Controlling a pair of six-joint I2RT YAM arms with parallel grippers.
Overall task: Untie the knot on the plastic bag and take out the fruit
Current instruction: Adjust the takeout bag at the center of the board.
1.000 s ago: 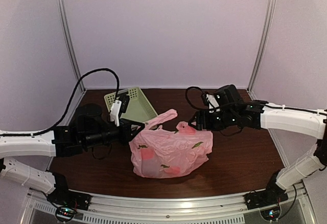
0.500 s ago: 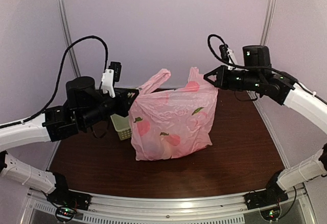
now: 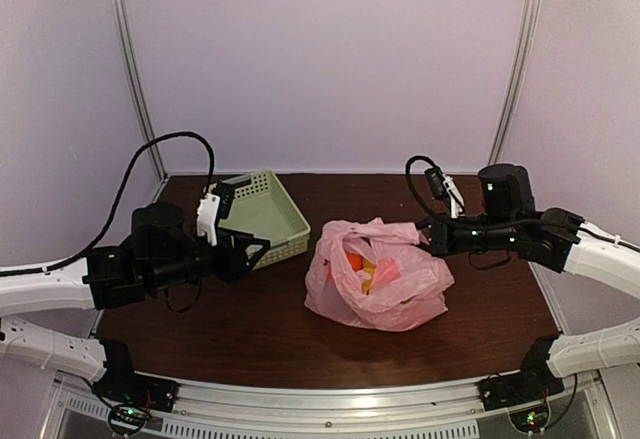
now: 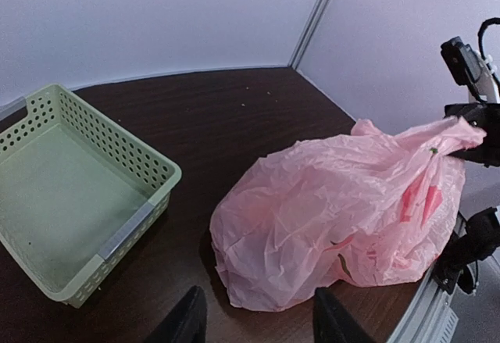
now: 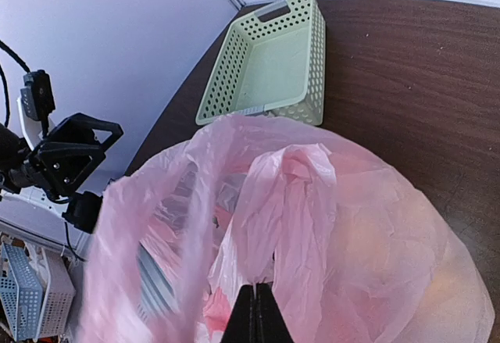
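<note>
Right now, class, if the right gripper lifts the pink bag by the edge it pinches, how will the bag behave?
Probably floppy: the plastic bag looks thin and crinkled, slumped over its load. The bottom would likely sag, since fruit shows inside its mouth. The round pieces may roll and shift.

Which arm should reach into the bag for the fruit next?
Left. The left hand is open and free beside the plastic bag; the right hand is shut on its rim, fruit showing inside.
</note>
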